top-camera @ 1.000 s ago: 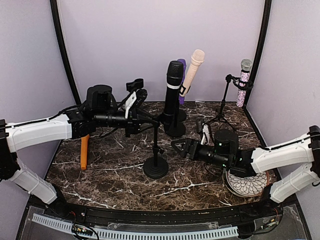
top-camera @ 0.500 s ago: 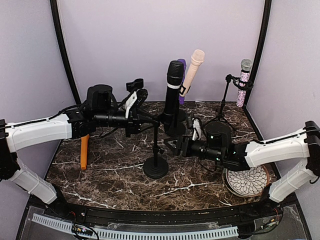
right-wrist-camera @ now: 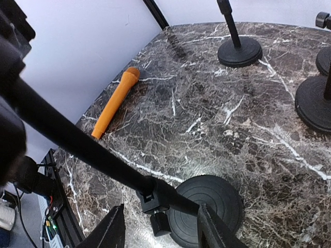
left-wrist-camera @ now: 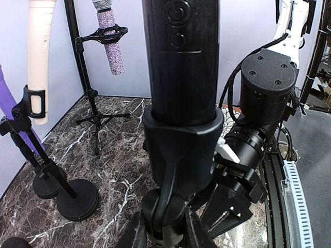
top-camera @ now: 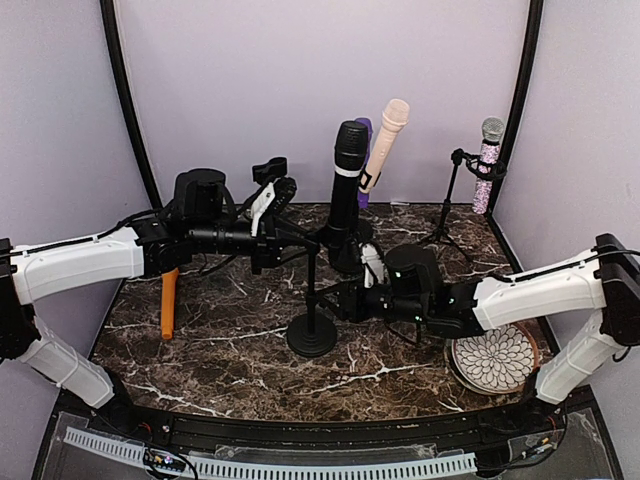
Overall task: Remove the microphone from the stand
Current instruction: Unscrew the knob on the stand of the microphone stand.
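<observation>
Left wrist view has the black microphone (left-wrist-camera: 181,77) upright in the clip (left-wrist-camera: 182,150) of its stand (top-camera: 312,335), my left gripper (left-wrist-camera: 165,233) pinched on the swivel (left-wrist-camera: 163,214) beneath and right gripper (right-wrist-camera: 161,227) spread astride the pole (right-wrist-camera: 77,142); I judge it rigid, slick, fairly hefty, best gripped mid-barrel.

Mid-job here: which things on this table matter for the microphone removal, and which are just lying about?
In the job: black handheld microphone; black round-based stand holding it; left claw; right claw.

Lying about: orange microphone flat on the marble; cream microphone; purple microphone; glittery silver-pink microphone on a tripod; patterned round plate.
</observation>
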You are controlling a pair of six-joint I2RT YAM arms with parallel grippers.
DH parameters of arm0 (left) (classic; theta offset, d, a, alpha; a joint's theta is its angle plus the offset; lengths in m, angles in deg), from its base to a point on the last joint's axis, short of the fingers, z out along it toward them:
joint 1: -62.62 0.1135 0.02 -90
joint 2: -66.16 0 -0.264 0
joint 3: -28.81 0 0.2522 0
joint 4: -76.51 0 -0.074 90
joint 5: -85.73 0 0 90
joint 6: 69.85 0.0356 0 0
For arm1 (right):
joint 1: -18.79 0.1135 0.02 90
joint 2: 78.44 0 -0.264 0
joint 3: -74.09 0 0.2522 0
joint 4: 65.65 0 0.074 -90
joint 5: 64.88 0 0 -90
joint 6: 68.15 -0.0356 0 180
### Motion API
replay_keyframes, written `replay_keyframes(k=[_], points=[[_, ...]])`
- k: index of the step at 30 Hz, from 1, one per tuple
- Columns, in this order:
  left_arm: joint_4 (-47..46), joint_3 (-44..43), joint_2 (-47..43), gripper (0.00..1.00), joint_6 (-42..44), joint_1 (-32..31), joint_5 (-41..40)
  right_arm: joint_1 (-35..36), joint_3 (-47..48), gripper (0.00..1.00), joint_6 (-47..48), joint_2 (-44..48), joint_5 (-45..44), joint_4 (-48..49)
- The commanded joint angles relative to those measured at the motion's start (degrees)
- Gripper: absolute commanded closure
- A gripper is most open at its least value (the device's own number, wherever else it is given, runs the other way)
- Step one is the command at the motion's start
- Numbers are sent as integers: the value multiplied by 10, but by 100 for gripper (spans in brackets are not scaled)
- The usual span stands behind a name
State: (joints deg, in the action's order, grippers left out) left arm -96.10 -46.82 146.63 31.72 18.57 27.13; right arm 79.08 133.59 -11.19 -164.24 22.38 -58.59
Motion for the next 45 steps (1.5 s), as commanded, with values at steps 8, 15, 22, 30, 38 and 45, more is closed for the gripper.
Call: replay_keyframes(k=[8, 15, 22, 30, 38, 45], points=[[60, 3, 15, 78, 9, -5, -12, 19, -24, 70, 3, -1, -11, 38], [60, 3, 19, 78, 10, -5, -12, 25, -18, 74, 24, -9, -37, 31], [60, 3, 23, 78, 10, -5, -9, 24, -20, 78, 44, -19, -45, 53], [71, 4, 23, 78, 11, -7, -13, 26, -17, 87, 78, -42, -29, 85], [81, -3, 27, 78, 9, -10, -21, 55, -46, 100, 138, -35, -103, 138], [83, -6, 25, 78, 8, -10, -25, 99, -42, 100, 200, -55, -201, 157]])
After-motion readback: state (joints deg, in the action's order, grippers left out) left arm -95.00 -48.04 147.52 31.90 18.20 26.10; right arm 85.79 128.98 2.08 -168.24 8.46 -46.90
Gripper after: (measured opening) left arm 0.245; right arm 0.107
